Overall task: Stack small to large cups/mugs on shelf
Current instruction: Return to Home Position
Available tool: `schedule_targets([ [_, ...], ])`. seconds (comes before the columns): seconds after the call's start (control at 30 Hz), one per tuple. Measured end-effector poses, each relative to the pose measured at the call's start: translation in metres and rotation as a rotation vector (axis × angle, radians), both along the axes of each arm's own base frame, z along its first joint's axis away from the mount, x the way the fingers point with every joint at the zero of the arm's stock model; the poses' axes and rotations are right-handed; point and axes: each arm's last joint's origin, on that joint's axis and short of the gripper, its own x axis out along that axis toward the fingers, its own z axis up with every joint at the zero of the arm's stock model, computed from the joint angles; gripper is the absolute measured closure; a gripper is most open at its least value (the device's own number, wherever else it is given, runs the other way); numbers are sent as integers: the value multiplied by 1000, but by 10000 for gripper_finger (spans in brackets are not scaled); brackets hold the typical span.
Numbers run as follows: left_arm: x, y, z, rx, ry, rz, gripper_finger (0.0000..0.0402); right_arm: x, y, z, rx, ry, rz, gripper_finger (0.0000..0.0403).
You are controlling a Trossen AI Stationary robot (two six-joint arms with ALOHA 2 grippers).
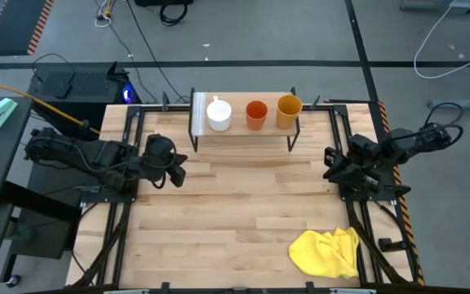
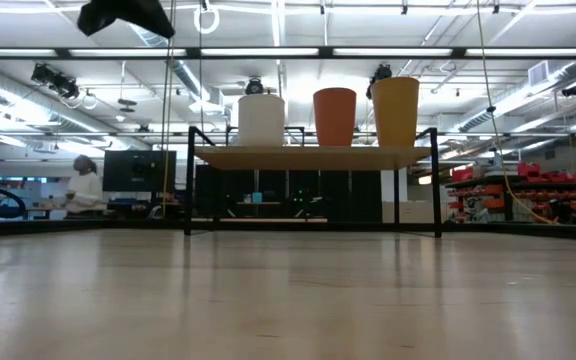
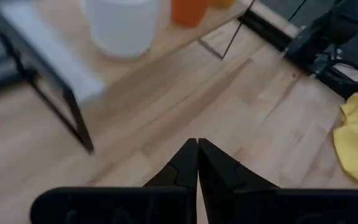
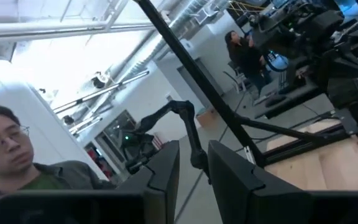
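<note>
Three cups stand upright in a row on the shelf's (image 1: 243, 135) top board at the table's far edge: the white mug (image 1: 219, 113) by the pale strip, the orange-red cup (image 1: 256, 113) in the middle, and the taller yellow-orange cup (image 1: 289, 110). The low view shows the same row: white mug (image 2: 261, 119), orange-red cup (image 2: 334, 116), yellow-orange cup (image 2: 395, 111). My left gripper (image 1: 178, 171) hangs shut above the table, near side of the shelf's left end (image 3: 197, 143). My right gripper (image 1: 330, 163) is moving, open, at the table's right side (image 4: 193, 165), tipped up toward the room.
A crumpled yellow cloth (image 1: 326, 251) lies at the table's near right corner. Bare wooden tabletop (image 1: 235, 204) stretches between the arms and the shelf. People show in the room beyond: one close in the right wrist view (image 4: 17, 162), another far off in the low view (image 2: 86, 185).
</note>
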Motion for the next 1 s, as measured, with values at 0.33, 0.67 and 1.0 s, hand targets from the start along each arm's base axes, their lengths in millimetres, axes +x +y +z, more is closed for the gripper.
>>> schedule_targets([
  [0.33,-56,19,38,97,-225,54,369,-37,-15,18,-30,-269,10,310],
  [0.67,-104,32,54,137,-352,39,382,-59,-24,16,-58,-326,-4,310],
  [1.0,-137,42,21,83,-435,70,373,-70,-30,14,-40,-368,-25,310],
])
